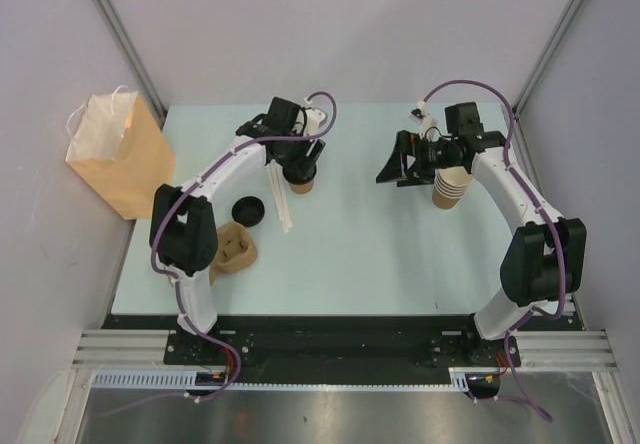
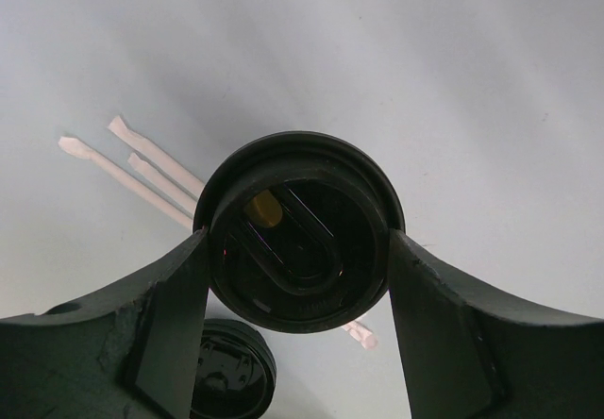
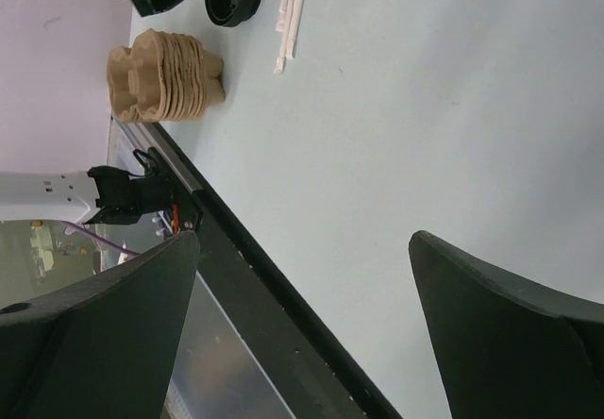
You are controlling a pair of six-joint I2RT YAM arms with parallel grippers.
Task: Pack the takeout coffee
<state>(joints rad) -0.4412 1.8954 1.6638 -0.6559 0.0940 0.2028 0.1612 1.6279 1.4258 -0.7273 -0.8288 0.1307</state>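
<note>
Closest to the left wrist lens are the two dark fingers (image 2: 170,334) of the left gripper (image 2: 297,240). They're pinched in against both sides of the round black lid on the takeout coffee (image 2: 311,259), so I'd call that a grip on the cup, taken from above at a tilt. You can see a bit of tan through the lid's slot. Can't tell if the cup is standing on the pale table (image 1: 380,254) or lifted just off it. From the overhead view it's in the far left-of-centre part of the table, tan body poking out under the gripper. A few white stirrers (image 2: 142,169) lie flat just beside it, and a spare black lid (image 2: 226,377) lies near them on the nearer side. Further toward the near-left edge there's a stack of pulp cup carriers (image 1: 235,247), partly hidden by the left arm. The brown paper bag (image 1: 115,154) stands upright at the far left, well apart from the coffee. Over on the other side the right gripper (image 3: 304,249) is spread wide with nothing between its fingers, just bare table under it. It hangs just beside a stack of lidless tan cups (image 1: 450,189).
</note>
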